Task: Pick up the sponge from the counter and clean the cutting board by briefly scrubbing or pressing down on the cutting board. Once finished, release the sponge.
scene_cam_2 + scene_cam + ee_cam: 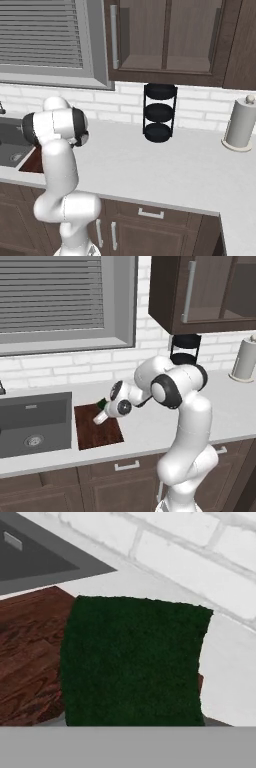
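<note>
Base views flank arm, sharing counter (pixel 150 428); hand view close

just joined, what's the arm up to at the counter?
The white arm is reaching left toward the sink, with its gripper low over the back edge of the cutting board. The dark green sponge sits right in front of the hand camera, over the board's far corner by the brick wall. Its jaws appear closed on the sponge, though the fingertips themselves are hidden. Whether the sponge is pressed onto the board can't be told.
</note>
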